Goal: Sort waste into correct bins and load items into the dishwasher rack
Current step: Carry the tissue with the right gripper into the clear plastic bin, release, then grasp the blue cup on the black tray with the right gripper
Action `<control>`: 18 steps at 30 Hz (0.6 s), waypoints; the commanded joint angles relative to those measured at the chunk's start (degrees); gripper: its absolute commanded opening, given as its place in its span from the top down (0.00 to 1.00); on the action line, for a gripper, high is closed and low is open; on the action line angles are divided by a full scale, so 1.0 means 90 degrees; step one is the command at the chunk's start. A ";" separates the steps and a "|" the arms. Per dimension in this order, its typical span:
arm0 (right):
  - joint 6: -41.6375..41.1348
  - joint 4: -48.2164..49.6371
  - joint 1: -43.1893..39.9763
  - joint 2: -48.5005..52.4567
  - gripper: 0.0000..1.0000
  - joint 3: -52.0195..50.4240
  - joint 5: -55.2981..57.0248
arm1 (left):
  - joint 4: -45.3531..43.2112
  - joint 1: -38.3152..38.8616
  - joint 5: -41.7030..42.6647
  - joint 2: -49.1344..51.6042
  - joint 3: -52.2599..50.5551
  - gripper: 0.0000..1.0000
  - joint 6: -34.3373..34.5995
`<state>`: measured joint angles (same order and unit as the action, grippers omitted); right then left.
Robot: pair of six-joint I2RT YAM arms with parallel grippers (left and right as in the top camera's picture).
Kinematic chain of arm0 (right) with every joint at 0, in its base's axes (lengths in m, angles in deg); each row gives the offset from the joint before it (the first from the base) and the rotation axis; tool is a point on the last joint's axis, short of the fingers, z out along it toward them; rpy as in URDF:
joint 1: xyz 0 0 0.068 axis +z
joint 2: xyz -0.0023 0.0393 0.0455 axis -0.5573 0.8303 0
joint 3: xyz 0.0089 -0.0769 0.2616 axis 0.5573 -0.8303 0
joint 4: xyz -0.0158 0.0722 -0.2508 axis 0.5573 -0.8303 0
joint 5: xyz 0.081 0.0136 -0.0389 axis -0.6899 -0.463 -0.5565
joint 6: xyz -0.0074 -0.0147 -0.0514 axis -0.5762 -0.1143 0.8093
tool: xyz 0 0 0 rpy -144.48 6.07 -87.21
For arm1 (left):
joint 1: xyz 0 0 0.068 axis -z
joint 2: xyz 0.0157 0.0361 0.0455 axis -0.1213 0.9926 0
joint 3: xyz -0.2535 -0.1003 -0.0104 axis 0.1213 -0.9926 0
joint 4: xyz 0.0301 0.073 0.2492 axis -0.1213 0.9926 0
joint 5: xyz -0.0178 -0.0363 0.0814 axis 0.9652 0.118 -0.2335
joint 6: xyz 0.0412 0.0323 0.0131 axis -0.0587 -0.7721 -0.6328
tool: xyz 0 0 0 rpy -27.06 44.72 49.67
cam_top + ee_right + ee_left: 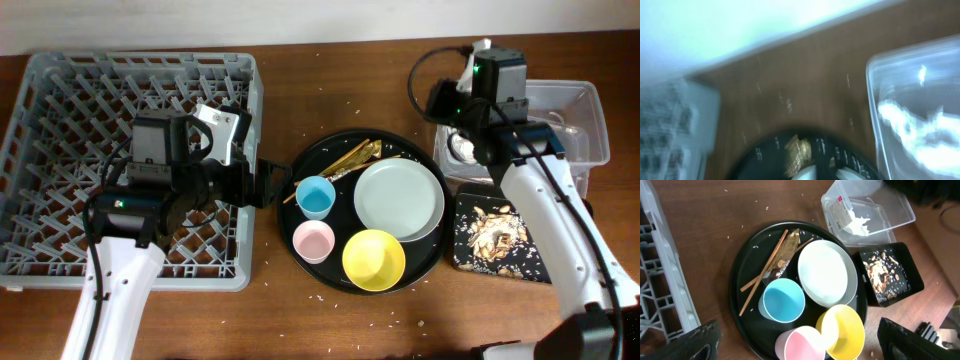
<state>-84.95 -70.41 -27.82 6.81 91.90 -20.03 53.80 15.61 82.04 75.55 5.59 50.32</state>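
The grey dishwasher rack (140, 58) fills the left. My left gripper (268, 185) is open and empty between the rack and the round black tray; in the left wrist view (800, 342) its fingers spread wide at the bottom corners. On that tray lie the blue cup (315, 196), pink cup (313, 241), yellow bowl (373, 258), grey-green plate (398, 198), chopsticks (340, 168) and gold wrapper (358, 153). The white tissue (857, 225) lies in the clear tub (585, 110). My right gripper (470, 125) hangs over the tub's left end, with its jaws hidden.
The speckled black tray (495, 232) sits in front of the clear tub, right of the round black tray (310, 160). Rice grains are scattered on the wooden table. The right wrist view is blurred and shows the tub (920, 100) and wrapper (797, 152).
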 commanded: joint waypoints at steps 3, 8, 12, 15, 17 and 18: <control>0.0138 0.0313 0.0833 0.1749 0.40 -0.0058 -0.0491 | -0.0027 -0.0017 0.0092 -0.0002 0.0092 0.01 -0.0075; 0.0136 0.1083 0.0971 0.3109 0.34 -0.0058 -0.0495 | 0.0095 -0.0015 0.0092 -0.0002 0.0092 0.01 -0.0075; 0.0136 0.1081 0.0996 0.3381 0.55 -0.0056 -0.0199 | 0.0092 -0.0015 0.0095 -0.0002 0.0092 0.01 -0.0075; 0.0136 0.1154 0.0867 0.3317 0.93 -0.0032 -0.0165 | 0.0092 -0.0015 0.0092 -0.0002 0.0092 0.01 -0.0075; 0.0138 0.1154 0.0765 0.3203 0.96 -0.0032 -0.0209 | 0.0092 -0.0015 0.0092 -0.0002 0.0092 0.01 -0.0078; 0.0136 0.1149 0.0733 0.3130 0.96 -0.0032 -0.0277 | 0.0092 -0.0015 0.0092 -0.0002 0.0092 0.01 -0.0078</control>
<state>-83.53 -60.05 -19.87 35.96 91.40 -22.44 54.72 15.61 82.04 75.57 5.63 50.34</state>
